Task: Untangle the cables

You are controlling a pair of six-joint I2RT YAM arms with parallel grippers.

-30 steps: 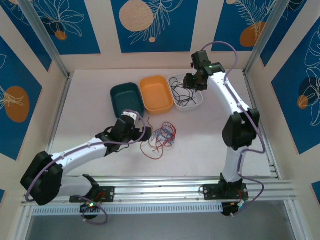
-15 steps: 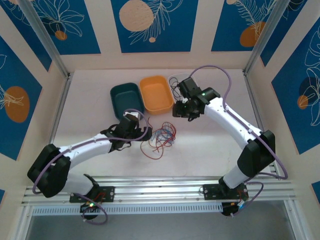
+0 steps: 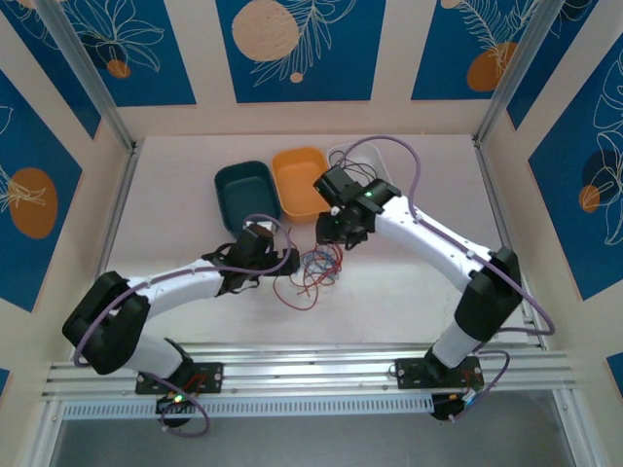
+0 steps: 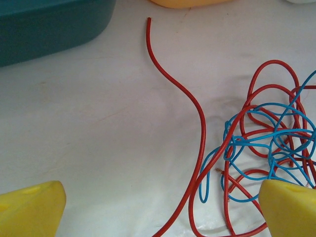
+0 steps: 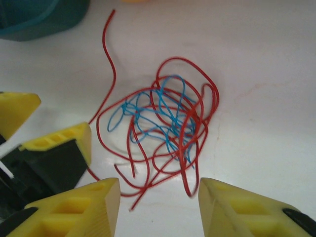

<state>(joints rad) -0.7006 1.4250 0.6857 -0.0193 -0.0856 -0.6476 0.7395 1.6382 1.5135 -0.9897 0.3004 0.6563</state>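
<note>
The cables (image 3: 313, 268) lie as a loose tangle of thin red and blue wires on the white table. One long red strand (image 4: 197, 113) trails off toward the bins. My left gripper (image 3: 290, 261) sits low at the tangle's left edge, open. Its yellow fingers straddle the red strand, and its gripper (image 4: 163, 212) holds nothing. My right gripper (image 3: 331, 232) hovers just behind and above the tangle (image 5: 163, 126), open and empty (image 5: 158, 202). In the right wrist view a left fingertip (image 5: 64, 140) shows beside the wires.
A teal bin (image 3: 243, 190) and an orange bin (image 3: 304, 185) stand just behind the tangle. A white tray (image 3: 362, 148) is partly hidden behind the right arm. Metal rails run along the table's near edge (image 3: 311, 365).
The right arm has swung from the white tray at the back down to just above the tangle. The left gripper has barely moved.
</note>
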